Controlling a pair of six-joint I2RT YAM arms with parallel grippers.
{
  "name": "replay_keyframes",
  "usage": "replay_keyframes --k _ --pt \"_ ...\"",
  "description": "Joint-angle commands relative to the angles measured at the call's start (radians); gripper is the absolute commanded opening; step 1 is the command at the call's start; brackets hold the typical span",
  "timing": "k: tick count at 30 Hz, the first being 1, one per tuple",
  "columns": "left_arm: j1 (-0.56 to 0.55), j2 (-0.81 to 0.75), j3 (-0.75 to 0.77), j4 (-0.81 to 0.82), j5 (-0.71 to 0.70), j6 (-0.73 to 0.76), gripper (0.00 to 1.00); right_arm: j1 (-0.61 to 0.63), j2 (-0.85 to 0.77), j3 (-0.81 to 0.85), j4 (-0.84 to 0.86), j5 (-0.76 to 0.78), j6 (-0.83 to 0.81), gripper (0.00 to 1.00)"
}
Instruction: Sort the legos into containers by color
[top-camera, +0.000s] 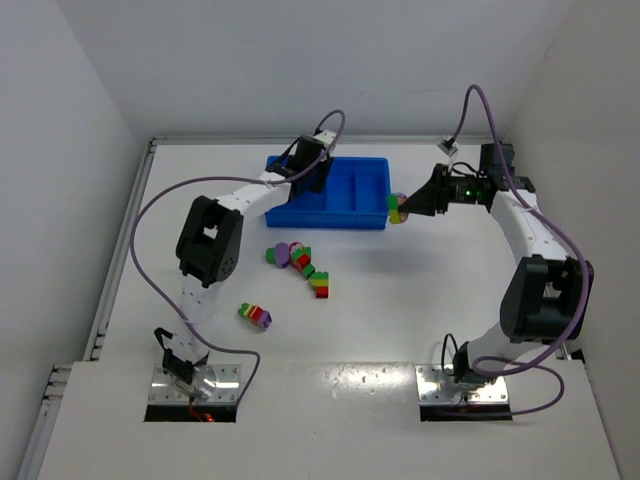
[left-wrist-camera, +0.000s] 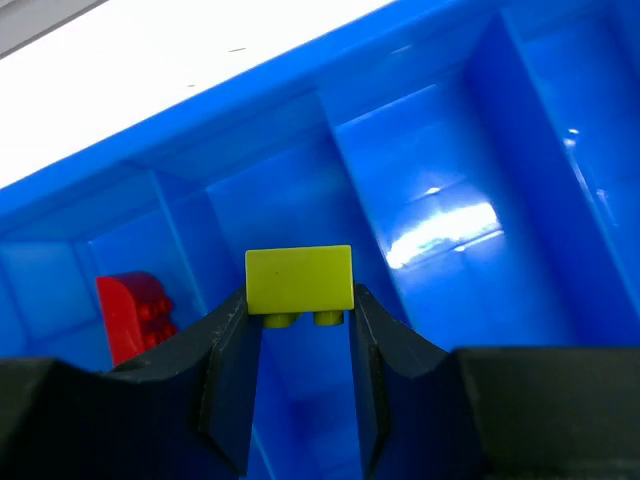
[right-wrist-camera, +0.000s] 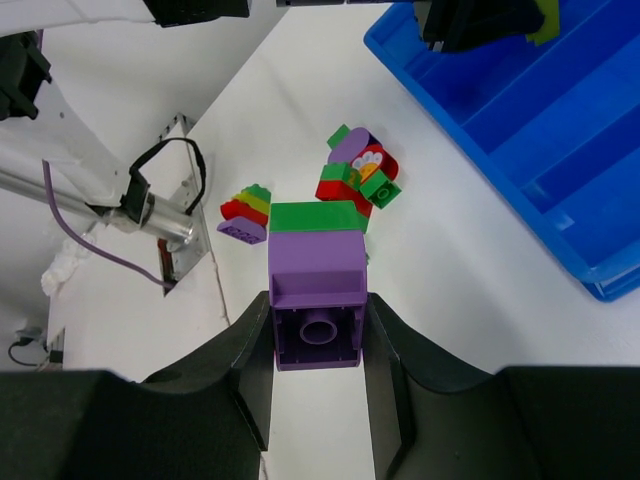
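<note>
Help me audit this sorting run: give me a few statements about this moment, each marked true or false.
1. The left claw grips a yellow lego over the blue tray. True.
2. A red lego lies in one compartment of the tray. True.
3. The right claw holds a red-and-yellow stack. False: it grips a purple brick with a green brick stuck on it.
4. Every lego is already sorted. False: several multicolour stacks lie on the table, outside the tray.
</note>
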Motion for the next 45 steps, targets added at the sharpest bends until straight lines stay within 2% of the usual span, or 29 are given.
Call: replay_keyframes --k 1,4,6,7,8,11,13,14,15,18,19,21,22,24,25,29,33,36,45 --pt "0.007 0.008 0.061 0.036 -0.063 0.004 0.06 -0.007 -0.030 -0.005 0.012 -0.015 -0.010 0.00" --pt "0.007 0.034 0.084 0.046 -0.086 0.004 0.15 -0.007 -0.030 0.004 0.012 -0.015 -0.010 0.00" --pt "0.007 0.043 0.084 0.046 -0.095 0.015 0.29 -0.007 -0.021 0.004 0.012 -0.015 -0.010 0.00" --pt "0.007 0.043 0.084 0.046 -0.095 0.015 0.29 -0.007 -0.021 0.004 0.012 -0.015 -0.010 0.00" --pt "0.007 0.054 0.084 0.046 -0.095 0.015 0.40 -0.007 -0.021 0.004 0.012 -0.015 -0.010 0.00" --pt "0.016 0.063 0.084 0.046 -0.086 0.015 0.58 -0.007 -0.011 0.004 0.012 -0.015 -0.010 0.00" --pt "0.016 0.063 0.094 0.046 -0.086 0.015 0.63 -0.007 -0.011 0.004 0.012 -0.015 -0.010 0.00" --pt "0.016 0.063 0.094 0.046 -0.086 0.015 0.72 -0.007 -0.011 0.004 0.012 -0.015 -0.010 0.00" --pt "0.016 0.063 0.094 0.046 -0.086 0.015 0.75 -0.007 -0.011 0.004 0.012 -0.015 -0.010 0.00" --pt "0.016 0.008 0.094 0.056 -0.037 -0.019 0.75 -0.007 -0.011 0.004 0.021 -0.015 -0.010 0.00" --pt "0.039 -0.018 0.065 0.067 0.127 -0.030 0.73 -0.007 -0.011 0.004 0.021 -0.015 -0.010 0.00" --pt "0.065 -0.110 0.031 0.117 0.354 -0.056 0.71 0.002 -0.011 -0.007 0.021 -0.026 -0.010 0.00" --pt "0.094 -0.134 -0.010 0.145 0.670 -0.066 0.71 0.002 -0.002 -0.007 0.021 -0.035 -0.010 0.00" --pt "0.119 -0.162 -0.022 0.199 0.979 -0.088 0.71 0.002 0.009 -0.007 0.021 -0.079 0.000 0.00" --pt "0.119 -0.171 -0.034 0.211 1.174 -0.150 0.71 0.002 0.021 -0.007 0.021 -0.099 0.011 0.00" --pt "0.096 -0.198 -0.098 0.211 1.398 -0.252 0.69 0.013 0.042 -0.007 0.076 -0.162 0.053 0.00" --pt "0.059 -0.231 -0.138 0.211 1.426 -0.252 0.68 0.033 0.053 0.002 0.098 -0.189 0.074 0.00" --pt "0.032 -0.245 -0.147 0.211 1.391 -0.252 0.68 0.053 0.053 0.002 0.098 -0.198 0.074 0.00" --pt "-0.008 -0.245 -0.069 0.211 1.435 -0.252 0.68 0.084 0.053 0.013 0.107 -0.198 0.074 0.00"
